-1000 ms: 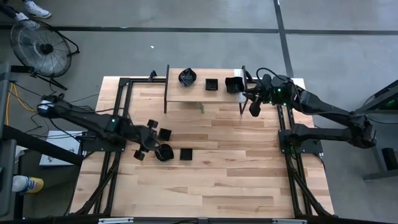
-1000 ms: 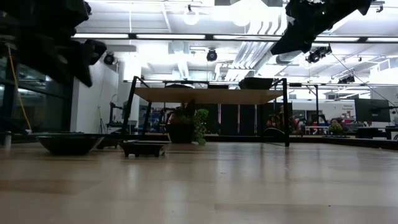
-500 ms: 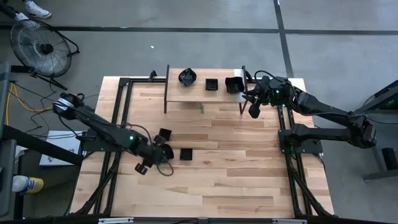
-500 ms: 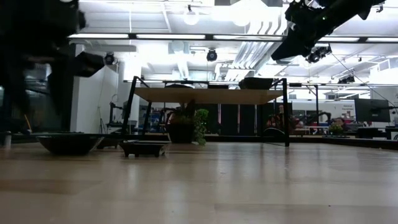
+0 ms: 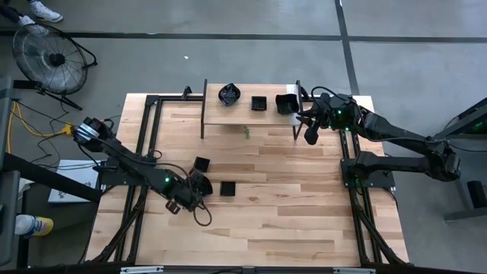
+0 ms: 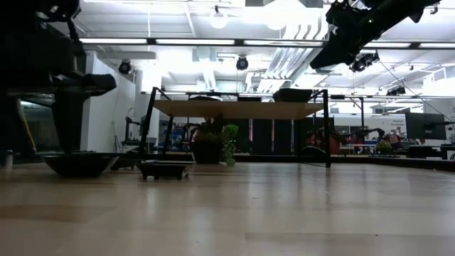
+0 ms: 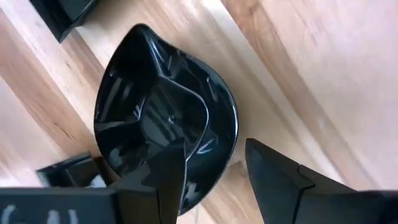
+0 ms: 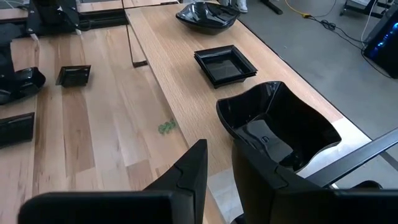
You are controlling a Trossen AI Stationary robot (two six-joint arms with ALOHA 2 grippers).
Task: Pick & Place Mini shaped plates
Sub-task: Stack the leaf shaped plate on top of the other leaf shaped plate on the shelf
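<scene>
Hovering my left gripper (image 7: 214, 171) low over the worktop (image 5: 289, 190), I have its jaws parted to either side of the rim of a rounded plate (image 7: 165, 118), one finger inside the bowl and the other outside it — not yet closed on anything I can confirm. That dish sits near the worktop's left side, with a small square plate (image 5: 227, 187) just beside it and another square one (image 5: 202, 163) a little farther back. Three more plates rest on the raised shelf (image 5: 251, 116) at the far edge: a scalloped one (image 5: 229, 93), a flat square one (image 8: 225, 64) and an angular deep one (image 8: 280, 127).

My right gripper (image 8: 217, 165) waits beside that angular dish, jaws narrowly apart and empty.

These pieces look like thin, glossy moulded plastic — I judge them light and stiff, but slick. A pinch across the raised rim seems the only sensible hold; the shine suggests the wall could squirt out if I squeeze off-centre. I would seat the fingers deep on the rim and lift slowly, since a light dish may tip or skate.
</scene>
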